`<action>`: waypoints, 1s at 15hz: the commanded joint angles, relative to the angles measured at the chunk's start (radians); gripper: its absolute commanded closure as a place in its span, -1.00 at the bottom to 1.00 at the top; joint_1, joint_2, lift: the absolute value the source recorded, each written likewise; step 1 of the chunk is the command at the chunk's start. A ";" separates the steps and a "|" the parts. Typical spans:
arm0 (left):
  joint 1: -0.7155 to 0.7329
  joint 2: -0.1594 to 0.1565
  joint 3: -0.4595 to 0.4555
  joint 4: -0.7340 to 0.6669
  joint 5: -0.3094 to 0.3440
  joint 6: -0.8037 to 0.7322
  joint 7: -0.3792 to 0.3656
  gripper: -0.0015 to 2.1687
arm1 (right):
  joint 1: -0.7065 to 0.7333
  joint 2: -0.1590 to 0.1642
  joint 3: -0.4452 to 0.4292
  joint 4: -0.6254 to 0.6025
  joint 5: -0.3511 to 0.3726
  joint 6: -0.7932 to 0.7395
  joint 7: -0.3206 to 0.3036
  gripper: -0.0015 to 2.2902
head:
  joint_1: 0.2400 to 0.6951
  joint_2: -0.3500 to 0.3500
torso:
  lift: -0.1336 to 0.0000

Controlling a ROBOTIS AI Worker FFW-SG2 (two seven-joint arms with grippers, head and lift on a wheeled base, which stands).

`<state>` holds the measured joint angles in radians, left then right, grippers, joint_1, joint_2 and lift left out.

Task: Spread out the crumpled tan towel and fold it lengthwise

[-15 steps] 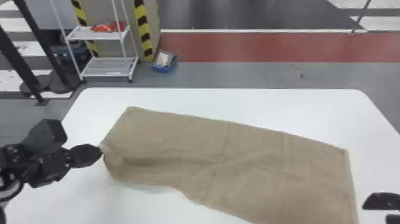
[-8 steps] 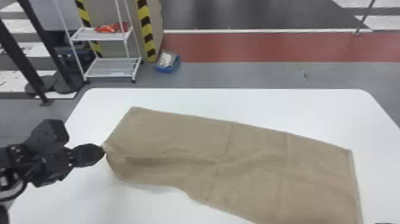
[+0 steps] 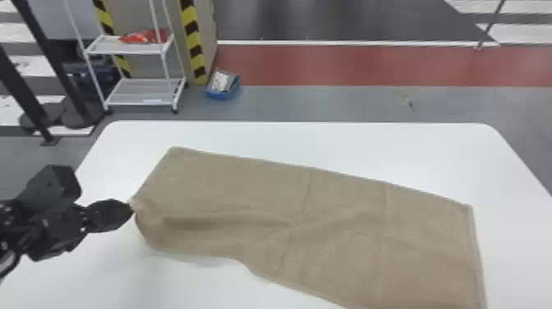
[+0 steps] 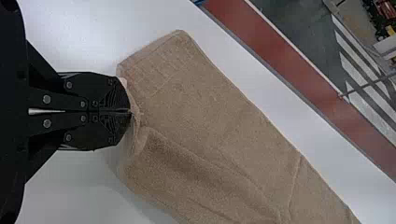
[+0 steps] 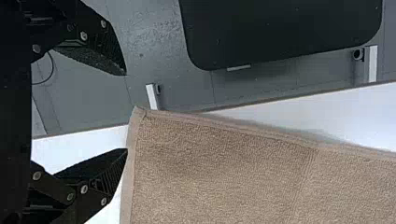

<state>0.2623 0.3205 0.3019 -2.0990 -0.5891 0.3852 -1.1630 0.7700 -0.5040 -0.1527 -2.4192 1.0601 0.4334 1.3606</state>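
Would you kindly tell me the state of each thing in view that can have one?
Left gripper: shut on the towel's left edge.
Right gripper: open, close to a towel corner.
Tan towel: mostly spread on the white table, creased, bunched where it is pinched.
Blue box: open-topped, with pale contents.
Shelf rack: upright, red items on its upper shelf.

The white desk [image 3: 287,139] has rounded far corners; on it lies the tan towel [image 3: 246,185], mostly spread out, with soft wrinkles.
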 commanded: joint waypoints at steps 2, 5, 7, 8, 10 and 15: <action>0.000 -0.003 -0.003 0.005 -0.001 -0.002 0.002 0.30 | -0.015 -0.001 0.012 0.011 0.000 0.020 0.006 -0.58 | 1.00 0.02 | -0.86; 0.000 -0.001 -0.001 0.007 -0.001 -0.002 0.002 0.30 | -0.029 -0.001 0.019 0.019 -0.003 0.023 0.006 -0.48 | 1.00 0.01 | -0.86; 0.000 -0.001 -0.001 0.005 -0.001 -0.002 0.002 0.30 | -0.031 -0.001 0.025 0.022 -0.002 0.023 0.006 -0.48 | 1.00 0.01 | -0.86; 0.000 -0.003 -0.001 0.005 -0.001 -0.002 0.000 0.30 | -0.034 -0.001 0.027 0.022 0.000 0.023 0.006 -0.48 | 1.00 0.02 | -0.86; 0.000 -0.001 0.000 0.007 0.000 -0.002 0.000 0.30 | -0.037 -0.001 0.033 0.023 0.008 0.020 0.006 -0.41 | 1.00 0.03 | -0.86; 0.002 0.000 0.003 0.005 0.003 -0.002 -0.001 0.30 | -0.044 -0.001 0.039 0.026 0.014 0.020 0.006 -0.30 | 1.00 0.04 | -0.86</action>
<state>0.2637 0.3201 0.3036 -2.0936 -0.5880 0.3828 -1.1642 0.7272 -0.5047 -0.1140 -2.3923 1.0739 0.4522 1.3606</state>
